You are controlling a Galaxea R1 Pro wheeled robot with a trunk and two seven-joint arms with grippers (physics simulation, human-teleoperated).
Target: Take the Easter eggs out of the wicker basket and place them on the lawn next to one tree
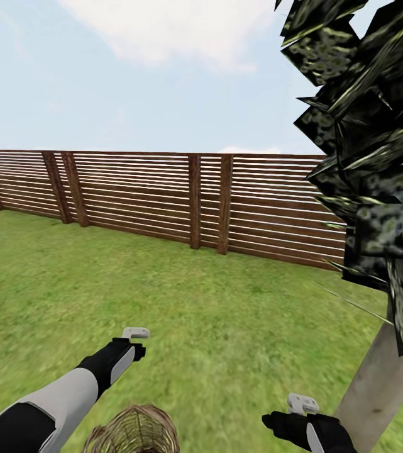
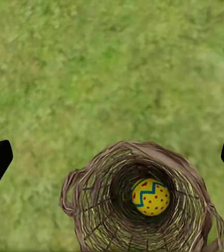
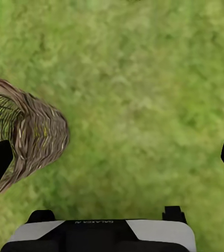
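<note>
Open lawn (image 1: 214,327) lies ahead of both grippers. Below the left gripper (image 2: 112,157), the wicker basket (image 2: 85,210) stands mouth-up, unobstructed. Just outboard of the right gripper (image 1: 303,402), the tree (image 1: 377,384) trunk blocks passage.

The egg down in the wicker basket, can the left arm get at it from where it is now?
Probably yes. The left claw hangs open above the basket, whose mouth is uncovered, and the egg lies exposed at the bottom.

A yellow egg (image 2: 150,197) with blue zigzags and red dots is seen inside the wicker basket (image 2: 91,210) on the lawn (image 2: 112,68).
</note>
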